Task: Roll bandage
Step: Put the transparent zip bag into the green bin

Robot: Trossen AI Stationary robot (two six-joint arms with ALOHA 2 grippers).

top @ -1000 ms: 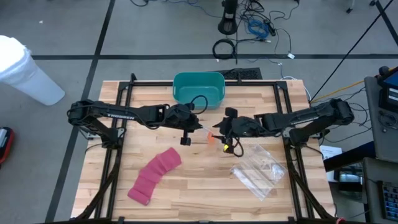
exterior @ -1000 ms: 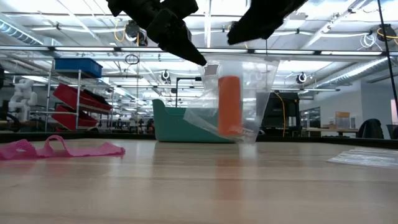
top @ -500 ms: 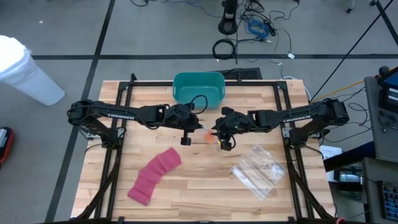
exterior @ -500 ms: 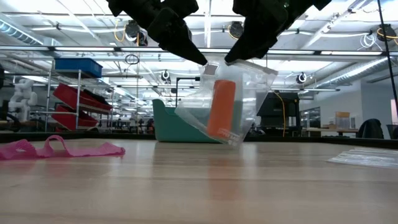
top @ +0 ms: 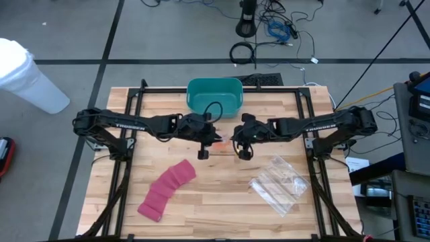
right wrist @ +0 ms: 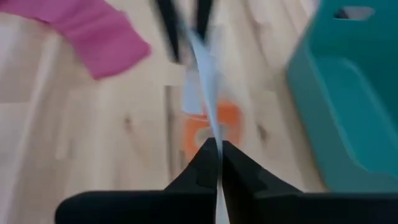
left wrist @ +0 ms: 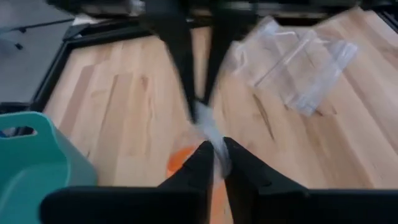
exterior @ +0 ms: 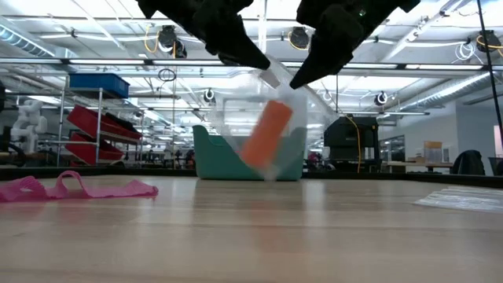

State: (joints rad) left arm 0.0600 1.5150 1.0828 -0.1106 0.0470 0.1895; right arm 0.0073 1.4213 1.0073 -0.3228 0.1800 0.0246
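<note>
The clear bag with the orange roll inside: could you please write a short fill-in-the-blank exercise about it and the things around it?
1. The clear bag holding the orange roll hangs ____ the table.
2. The left gripper and right gripper pinch the bag's ____ edge.
3. The bandage lying unrolled is ____ in colour.
4. Behind the bag stands a teal ____.

Missing words: above; top; pink; bin
</note>
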